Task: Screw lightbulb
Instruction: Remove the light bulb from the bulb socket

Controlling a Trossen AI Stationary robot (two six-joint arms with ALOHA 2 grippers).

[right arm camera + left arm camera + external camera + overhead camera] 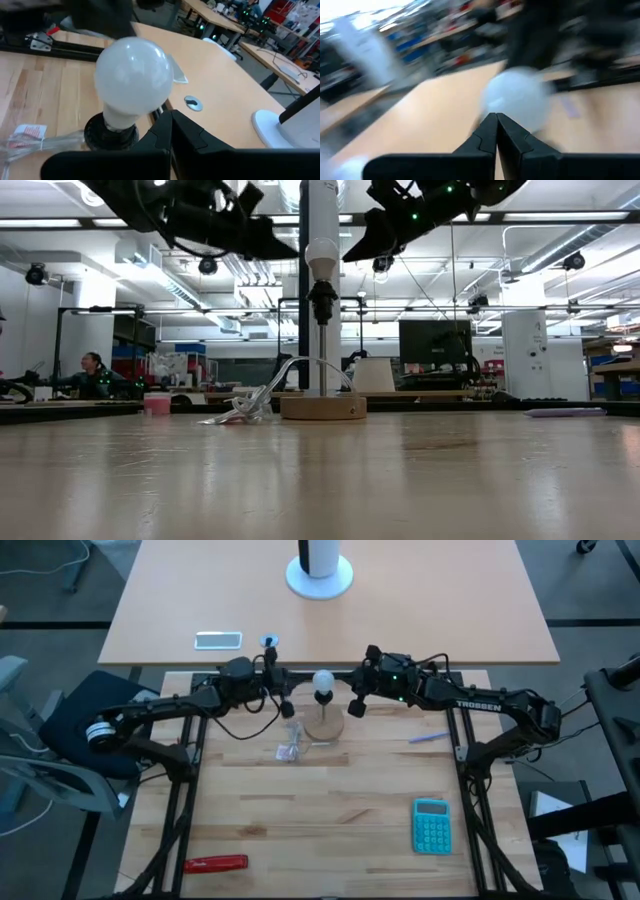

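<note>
Since the lightbulb (133, 75) is a smooth frosted globe, I'd guess it's light, slippery and easy to crack, so the widest part of the globe looks like the spot to grip, gently. It sits upright in a black socket (111, 134) on the round wooden base (324, 726), near the middle of the table's (330, 830) far edge. Both grippers hang beside it, left gripper (496, 131) and right gripper (171, 131), fingers pressed together and holding nothing. Only the right wrist view shows the socket collar up close; the high, low and right wrist views all show the clear wrapper (291, 743) just beside the base.
</note>
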